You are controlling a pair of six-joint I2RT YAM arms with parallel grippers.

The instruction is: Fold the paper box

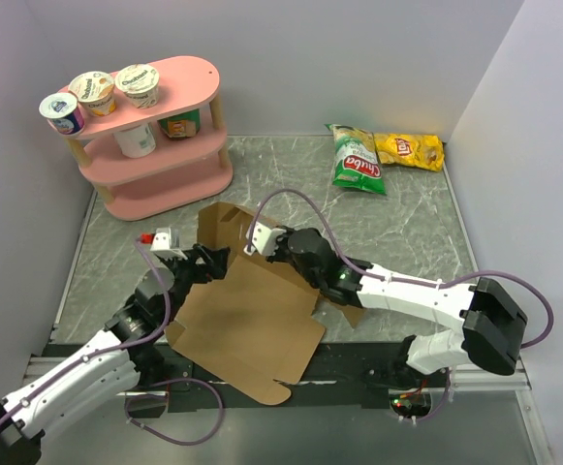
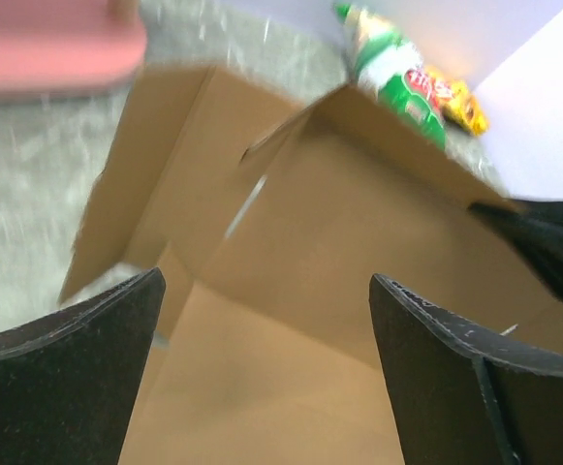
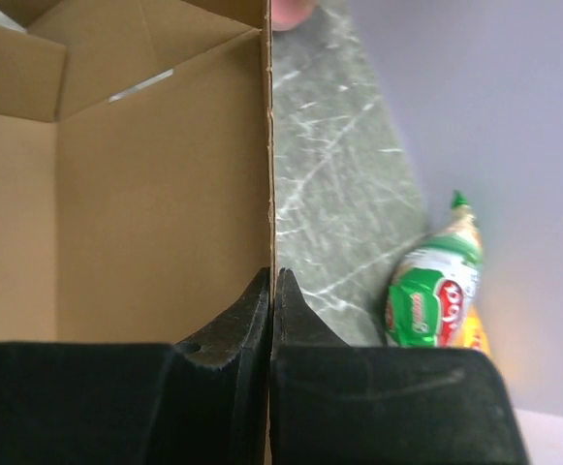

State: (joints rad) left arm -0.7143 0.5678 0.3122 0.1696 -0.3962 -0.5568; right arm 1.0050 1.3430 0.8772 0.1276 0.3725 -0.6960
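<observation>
The paper box [image 1: 252, 315] is a plain brown cardboard sheet lying tilted over the table's near middle, with its far flaps raised. In the right wrist view my right gripper [image 3: 273, 276] is shut on the thin edge of an upright box panel [image 3: 165, 194]. From above, the right gripper [image 1: 273, 244] sits at the box's raised far flap. My left gripper [image 2: 266, 279] stands wide open over the cardboard [image 2: 291, 320], with nothing between its fingers. In the top view the left gripper [image 1: 202, 262] is at the box's left far corner.
A pink three-tier shelf [image 1: 155, 160] with yogurt cups stands at the back left. A green chip bag [image 1: 359, 160] and a yellow one [image 1: 410, 149] lie at the back right.
</observation>
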